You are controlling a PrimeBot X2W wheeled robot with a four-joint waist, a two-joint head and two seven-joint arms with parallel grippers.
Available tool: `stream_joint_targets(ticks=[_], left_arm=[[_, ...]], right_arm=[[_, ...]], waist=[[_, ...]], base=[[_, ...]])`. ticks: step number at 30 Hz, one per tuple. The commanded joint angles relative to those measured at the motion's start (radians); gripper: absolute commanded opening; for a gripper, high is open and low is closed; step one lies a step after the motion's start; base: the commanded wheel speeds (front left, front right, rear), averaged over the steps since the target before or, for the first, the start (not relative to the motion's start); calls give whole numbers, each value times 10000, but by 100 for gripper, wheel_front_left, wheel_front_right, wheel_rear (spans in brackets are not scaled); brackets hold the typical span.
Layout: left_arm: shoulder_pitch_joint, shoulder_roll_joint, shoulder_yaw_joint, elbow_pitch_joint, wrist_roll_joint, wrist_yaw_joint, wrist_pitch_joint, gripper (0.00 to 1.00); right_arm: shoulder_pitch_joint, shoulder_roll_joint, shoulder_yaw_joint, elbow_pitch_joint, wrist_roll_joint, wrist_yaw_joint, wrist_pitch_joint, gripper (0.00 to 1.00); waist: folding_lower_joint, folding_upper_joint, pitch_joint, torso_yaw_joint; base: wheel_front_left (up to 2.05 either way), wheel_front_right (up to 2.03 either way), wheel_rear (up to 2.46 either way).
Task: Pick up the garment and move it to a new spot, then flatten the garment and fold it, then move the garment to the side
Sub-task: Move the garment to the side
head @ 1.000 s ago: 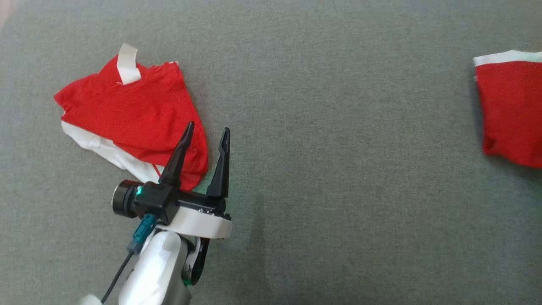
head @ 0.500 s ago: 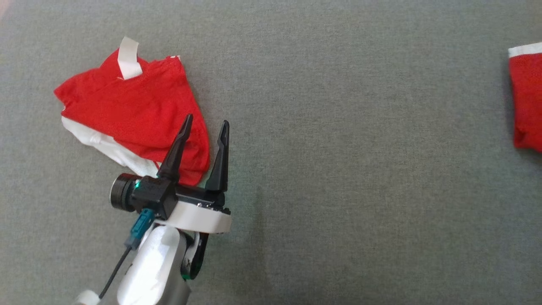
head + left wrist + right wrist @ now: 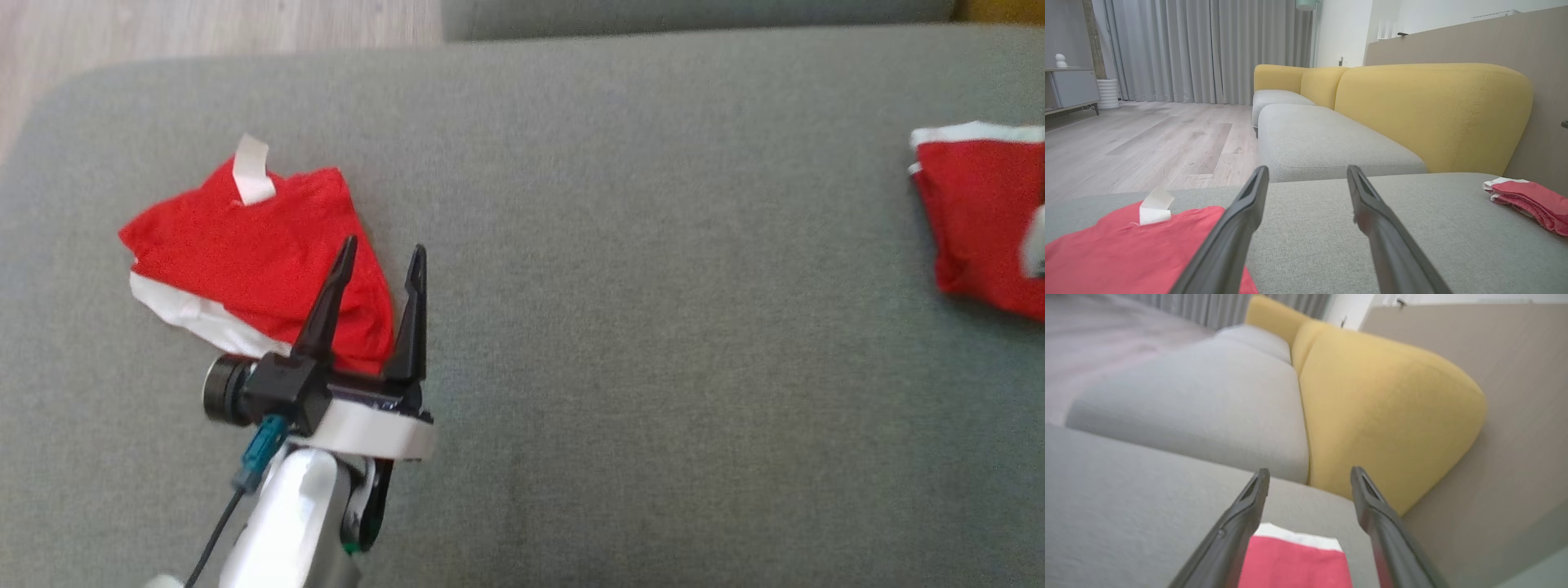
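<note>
Curtains beyond garment, left wrist view

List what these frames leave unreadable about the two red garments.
- Head view: the folded garment runs off the right edge; a pale blur covers part of it.
- Right wrist view: the folded garment is motion-blurred, cut by the bottom edge, partly behind the open jaws of the right gripper.
- Head view: the crumpled garment has its near corner behind the left gripper.

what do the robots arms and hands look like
The left hand has two long, black, tapered fingers on a black block, with a white wrist ring, a teal plug with black cable and a white forearm. The right hand has matching dark fingers.
</note>
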Motion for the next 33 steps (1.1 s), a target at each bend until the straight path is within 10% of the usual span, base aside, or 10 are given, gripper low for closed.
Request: stream_joint_targets(ticks=[1,13,33], left_arm=[[-29,39,434,-296,-34,40,-95,100],[855,39,903,-331,-2,-28,-95,100],[1829,39,956,-286,-146,-6,-95,100]], right_arm=[[181,199,125,-728,174,-9,-149,100],[2915,2922,1046,-4070,1811,-9,-900,100],[5809,3182,1651,-3633,3610,-9,-1810,100]], waist=[[1,0,-405,-88],[1,0,-1358,-169],[1,0,-1757,-188]], base=[[0,0,0],[0,0,0],[0,0,0]])
